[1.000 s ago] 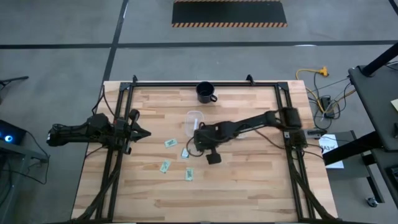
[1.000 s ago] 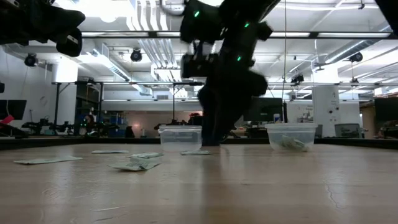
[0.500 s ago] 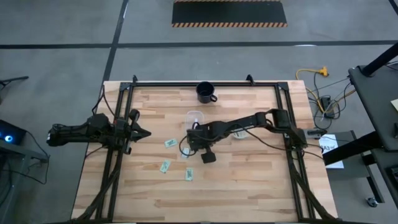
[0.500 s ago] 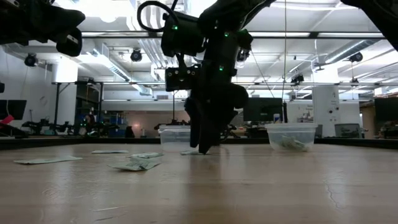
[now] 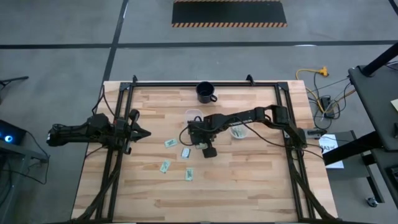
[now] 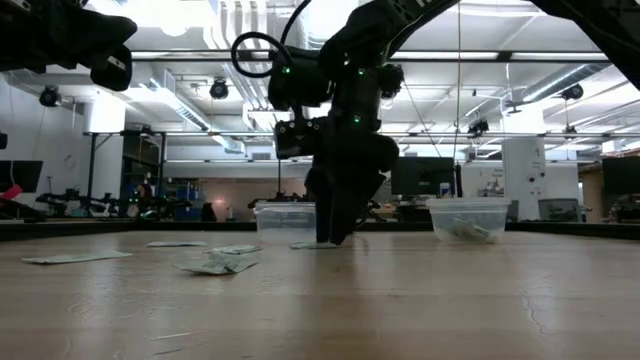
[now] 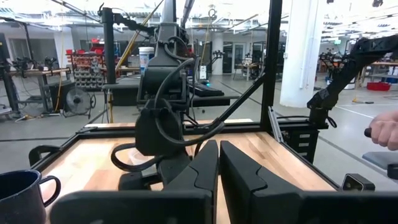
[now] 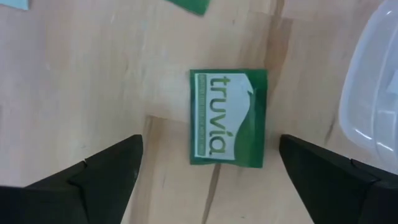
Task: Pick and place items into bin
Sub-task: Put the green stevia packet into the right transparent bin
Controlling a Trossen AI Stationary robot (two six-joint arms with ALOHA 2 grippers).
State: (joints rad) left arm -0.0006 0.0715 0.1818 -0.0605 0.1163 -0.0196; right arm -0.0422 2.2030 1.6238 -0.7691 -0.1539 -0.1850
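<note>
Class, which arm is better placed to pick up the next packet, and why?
Right. Its gripper is open directly above a packet beside the bin; the left gripper waits shut at the table's edge.

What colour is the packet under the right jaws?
Green with a white panel and green lettering, packet; the right wrist view shows it best.
</note>
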